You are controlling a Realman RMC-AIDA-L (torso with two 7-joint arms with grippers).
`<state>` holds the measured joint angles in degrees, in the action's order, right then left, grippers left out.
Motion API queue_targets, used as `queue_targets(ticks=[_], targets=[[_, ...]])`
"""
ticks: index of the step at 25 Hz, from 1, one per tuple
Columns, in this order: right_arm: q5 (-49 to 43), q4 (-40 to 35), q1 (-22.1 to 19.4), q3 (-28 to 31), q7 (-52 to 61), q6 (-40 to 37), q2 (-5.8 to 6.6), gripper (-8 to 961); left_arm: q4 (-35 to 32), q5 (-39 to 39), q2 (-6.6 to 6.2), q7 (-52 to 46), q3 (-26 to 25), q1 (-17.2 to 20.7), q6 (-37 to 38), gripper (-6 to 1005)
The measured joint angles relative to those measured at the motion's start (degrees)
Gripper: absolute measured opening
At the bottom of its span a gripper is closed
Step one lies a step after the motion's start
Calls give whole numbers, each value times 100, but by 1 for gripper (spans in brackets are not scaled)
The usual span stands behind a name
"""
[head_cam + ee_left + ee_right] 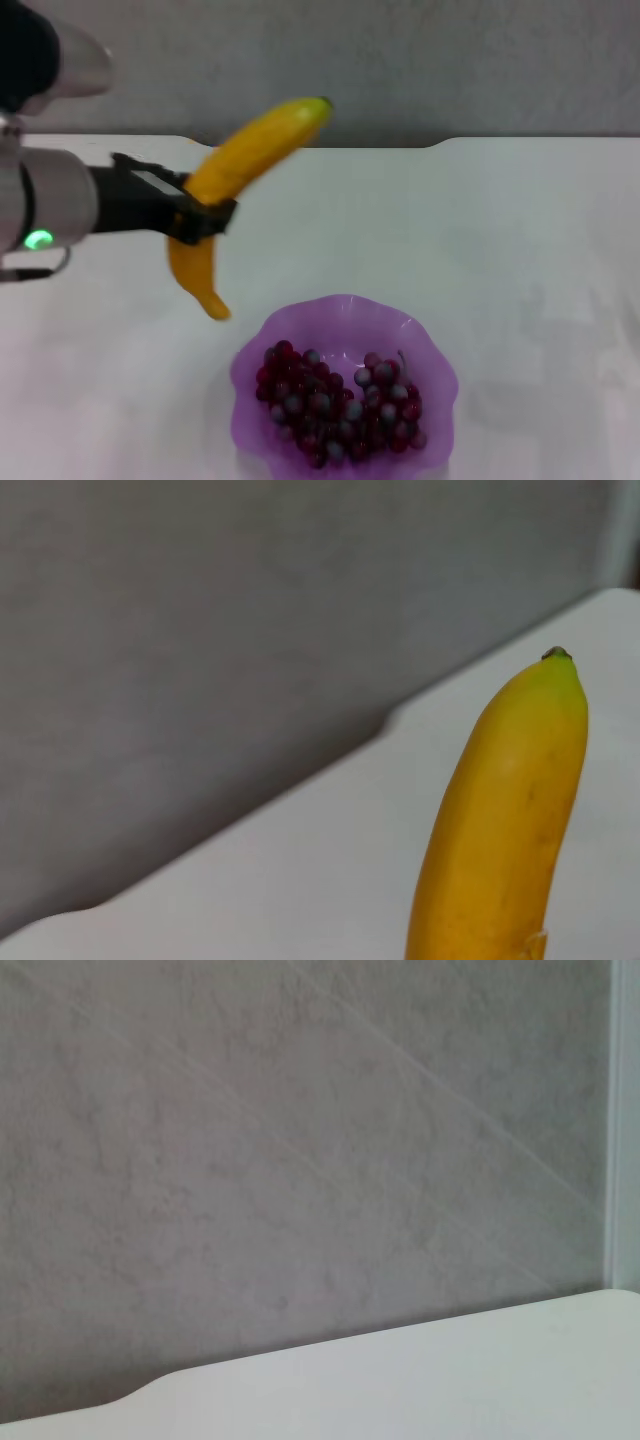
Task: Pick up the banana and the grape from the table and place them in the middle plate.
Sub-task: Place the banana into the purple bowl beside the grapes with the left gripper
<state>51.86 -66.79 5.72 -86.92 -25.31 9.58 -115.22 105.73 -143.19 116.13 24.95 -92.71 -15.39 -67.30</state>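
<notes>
My left gripper (200,215) is shut on the banana (250,155) and holds it in the air above the white table (520,250), up and to the left of the purple plate (345,320). The banana is tilted, its green stem tip pointing up toward the far wall. In the left wrist view the banana (505,820) fills the lower right, stem tip upward. The bunch of dark red-purple grapes (335,405) lies in the middle plate near the table's front edge. My right gripper is out of view; its wrist camera shows only the table (450,1380) and the wall.
A grey wall (400,60) stands behind the table's far edge, which has a shallow notch (310,143).
</notes>
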Motion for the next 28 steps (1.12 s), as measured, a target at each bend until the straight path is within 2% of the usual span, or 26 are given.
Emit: queue_targets(ticks=[6,19,23,28], targets=[[0,-17,0,0,0,9,0,728,-118,-252,5,34,919,-129,49,509],[0,-4,56,-22,0,65,0,728,-1389,-448,15,-7,2500,-359,1201,510],[0,3,73,-38,0,68,0,728,-1844,-506,21,-15,2771,-465,1498,510],[0,9,100,-62,0,71,0,728,-2356,-506,31,-60,2838,-642,1753,510]])
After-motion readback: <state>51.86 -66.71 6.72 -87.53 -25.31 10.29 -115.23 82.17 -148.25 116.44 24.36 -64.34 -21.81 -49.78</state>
